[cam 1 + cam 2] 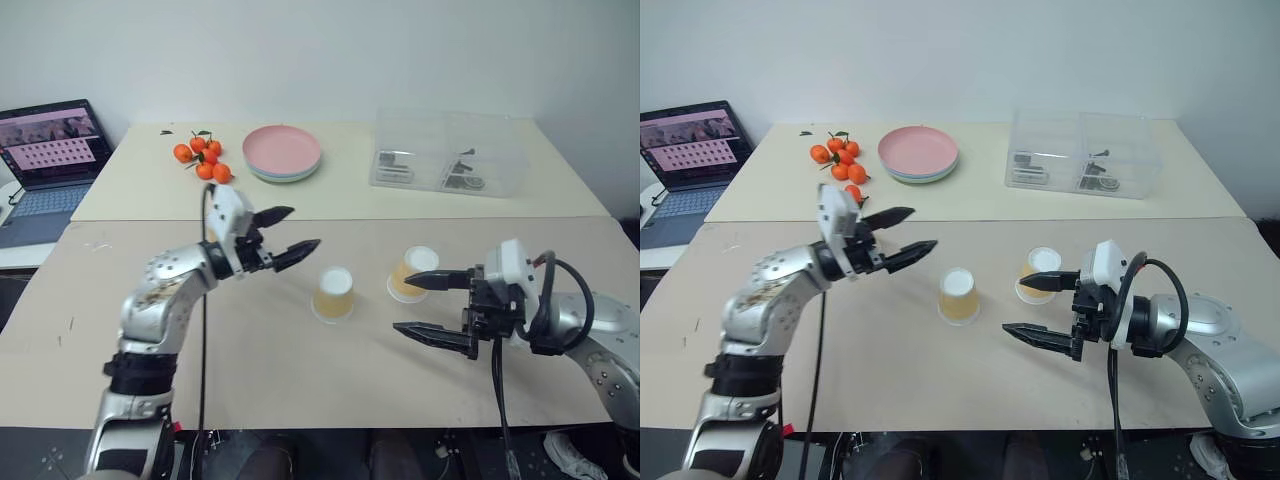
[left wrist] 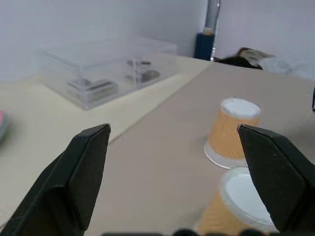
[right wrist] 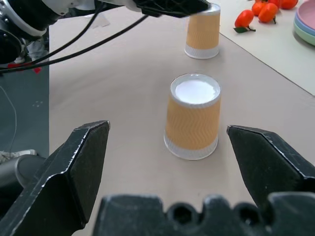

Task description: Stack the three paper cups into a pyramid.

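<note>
Two paper cups stand upside down and apart on the near table, white bases up, nothing on top of either. The middle cup is just right of my left gripper, which hovers open and empty above the table, pointing toward it. The right cup stands just beyond my right gripper, also open and empty, its fingers pointing left. In the right wrist view the middle cup sits between the open fingers' line, a little ahead of them. The third cup shows at the top of that view.
On the far table lie several tangerines, a stack of pink, blue and green plates and a clear plastic box holding small parts. A laptop sits on a surface at the far left.
</note>
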Motion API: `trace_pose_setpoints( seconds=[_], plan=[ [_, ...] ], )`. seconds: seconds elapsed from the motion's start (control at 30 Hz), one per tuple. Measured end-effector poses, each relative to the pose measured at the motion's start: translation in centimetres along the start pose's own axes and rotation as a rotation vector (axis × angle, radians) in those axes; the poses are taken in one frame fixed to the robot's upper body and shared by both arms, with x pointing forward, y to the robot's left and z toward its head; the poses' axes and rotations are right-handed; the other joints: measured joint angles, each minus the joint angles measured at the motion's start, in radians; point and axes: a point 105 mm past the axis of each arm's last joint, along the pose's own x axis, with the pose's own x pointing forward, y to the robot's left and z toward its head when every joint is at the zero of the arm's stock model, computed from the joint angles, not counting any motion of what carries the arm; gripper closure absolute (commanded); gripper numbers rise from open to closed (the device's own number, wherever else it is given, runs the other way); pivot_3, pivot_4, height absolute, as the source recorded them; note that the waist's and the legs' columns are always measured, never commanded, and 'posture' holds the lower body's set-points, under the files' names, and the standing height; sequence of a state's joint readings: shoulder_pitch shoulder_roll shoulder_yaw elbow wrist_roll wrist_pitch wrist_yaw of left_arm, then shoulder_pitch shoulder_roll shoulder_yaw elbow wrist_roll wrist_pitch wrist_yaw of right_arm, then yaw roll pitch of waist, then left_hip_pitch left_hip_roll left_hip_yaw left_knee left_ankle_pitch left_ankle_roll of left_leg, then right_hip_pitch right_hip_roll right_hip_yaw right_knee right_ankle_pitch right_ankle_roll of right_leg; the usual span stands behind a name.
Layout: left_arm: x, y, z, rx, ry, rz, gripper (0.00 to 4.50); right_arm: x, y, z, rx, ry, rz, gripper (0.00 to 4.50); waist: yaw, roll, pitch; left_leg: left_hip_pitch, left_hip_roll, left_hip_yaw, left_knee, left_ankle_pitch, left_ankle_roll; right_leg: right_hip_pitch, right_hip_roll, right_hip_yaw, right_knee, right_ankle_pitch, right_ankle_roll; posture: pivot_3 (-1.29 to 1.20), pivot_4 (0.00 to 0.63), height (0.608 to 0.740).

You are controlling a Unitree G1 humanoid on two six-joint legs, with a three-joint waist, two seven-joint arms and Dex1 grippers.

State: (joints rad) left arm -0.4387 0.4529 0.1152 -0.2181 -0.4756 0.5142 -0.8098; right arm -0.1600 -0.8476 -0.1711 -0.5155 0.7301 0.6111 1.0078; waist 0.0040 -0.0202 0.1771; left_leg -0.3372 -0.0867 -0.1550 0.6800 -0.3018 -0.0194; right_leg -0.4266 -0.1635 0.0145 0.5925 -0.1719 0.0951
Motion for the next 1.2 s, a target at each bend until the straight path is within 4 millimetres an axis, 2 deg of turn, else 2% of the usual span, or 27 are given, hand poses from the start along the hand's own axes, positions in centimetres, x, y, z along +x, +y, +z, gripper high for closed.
trace_pose_setpoints(
  seconds=[0.2, 0.3, 0.37, 0.53, 0.7, 0.9, 1.2],
  plan=[
    [-2.9, 1.4, 0.1, -0.065, -0.006, 0.192, 0.10, 0.6, -0.4, 0.7, -0.018, -0.020, 0.042, 0.00, 0.002, 0.000, 0.000, 0.000, 0.000, 0.000, 0.000, 0.000, -0.001, 0.000, 0.000, 0.000, 0.000, 0.000, 0.000, 0.00, 0.150, 0.728],
    [-4.5, 2.5, -1.3, -0.086, 0.030, 0.313, 0.10, 1.1, -0.4, 0.7, -0.015, -0.029, 0.064, 0.00, 0.000, 0.000, 0.000, 0.000, 0.000, 0.000, 0.000, 0.000, -0.001, 0.000, 0.000, 0.000, 0.000, 0.002, -0.003, 0.00, 0.150, 0.728],
    [-5.9, 3.9, -2.2, -0.082, 0.052, 0.444, 0.10, 1.7, -0.8, 1.5, -0.041, -0.064, 0.062, 0.00, 0.000, 0.000, 0.000, 0.000, 0.000, 0.000, 0.000, 0.001, -0.001, 0.000, 0.000, 0.000, 0.000, 0.003, -0.004, 0.00, 0.150, 0.728],
    [-7.8, 6.3, -3.7, -0.052, 0.097, 0.635, 0.10, 3.1, -1.1, 3.8, -0.104, -0.142, 0.070, 0.00, 0.006, 0.000, 0.000, 0.000, 0.000, 0.000, 0.000, 0.001, -0.001, 0.000, 0.000, 0.000, 0.000, 0.003, -0.005, 0.00, 0.150, 0.728],
    [-8.3, 7.0, -5.1, -0.065, 0.128, 0.684, 0.10, 3.6, -0.9, 5.0, -0.138, -0.173, 0.093, 0.00, 0.008, -0.001, 0.000, 0.000, 0.000, 0.000, 0.000, 0.001, -0.001, -0.001, 0.000, -0.001, 0.000, 0.004, -0.007, 0.00, 0.150, 0.728],
    [-7.6, 8.2, -4.5, -0.057, 0.098, 0.692, 0.10, 3.4, -0.8, 4.7, -0.130, -0.159, 0.096, 0.00, 0.007, -0.001, 0.000, 0.000, 0.000, 0.000, 0.000, 0.000, -0.001, -0.001, 0.000, -0.001, 0.000, 0.004, -0.007, 0.00, 0.150, 0.728],
    [-7.0, 9.8, -5.6, -0.076, 0.142, 0.687, 0.10, 3.4, -0.5, 4.4, -0.127, -0.158, 0.096, 0.00, 0.002, -0.001, 0.000, 0.000, 0.000, 0.000, 0.000, 0.000, -0.001, -0.001, 0.000, 0.000, 0.000, 0.004, -0.007, 0.00, 0.150, 0.728]
  ],
)
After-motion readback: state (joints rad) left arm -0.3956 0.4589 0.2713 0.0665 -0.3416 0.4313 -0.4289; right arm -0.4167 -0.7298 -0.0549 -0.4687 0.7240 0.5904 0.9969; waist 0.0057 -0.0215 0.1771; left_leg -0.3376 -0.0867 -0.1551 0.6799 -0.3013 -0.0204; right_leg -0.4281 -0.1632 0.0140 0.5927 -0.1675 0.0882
